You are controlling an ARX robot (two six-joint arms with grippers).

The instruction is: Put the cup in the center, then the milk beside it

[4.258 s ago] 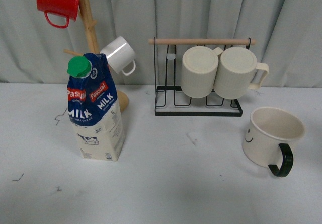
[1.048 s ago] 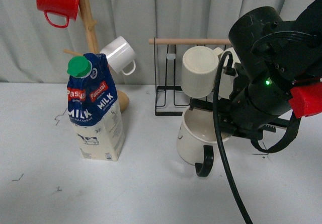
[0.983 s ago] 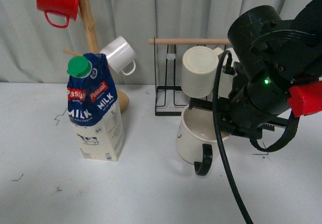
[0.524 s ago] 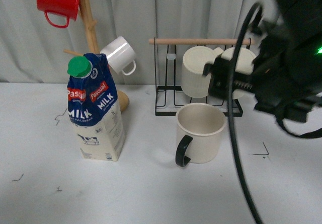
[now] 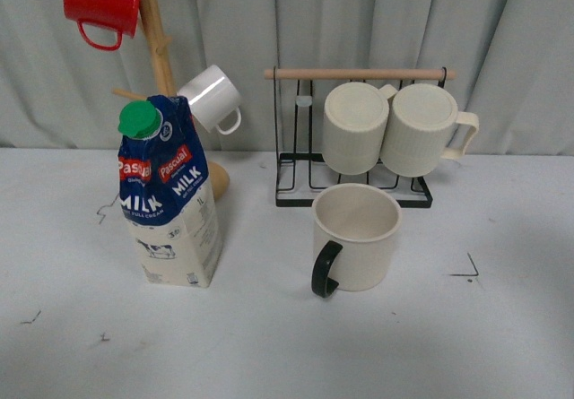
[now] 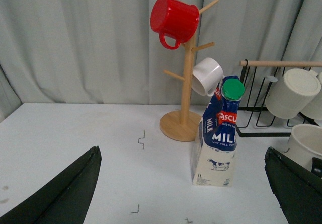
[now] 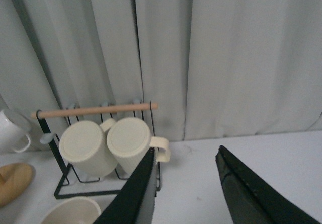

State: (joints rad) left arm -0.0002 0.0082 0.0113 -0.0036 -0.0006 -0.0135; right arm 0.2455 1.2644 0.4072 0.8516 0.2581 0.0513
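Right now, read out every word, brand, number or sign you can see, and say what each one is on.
"Pascual": red logo, twice on the milk carton.
"MILK": white letters on its blue part, on two faces.
Small print below "MILK" and on the white lower part: too small to read.
The cup: no text shows.

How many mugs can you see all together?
5: a red mug and a small white mug hang on the wooden tree, two ribbed cream mugs on the wire rack, and the cup stands on the table.
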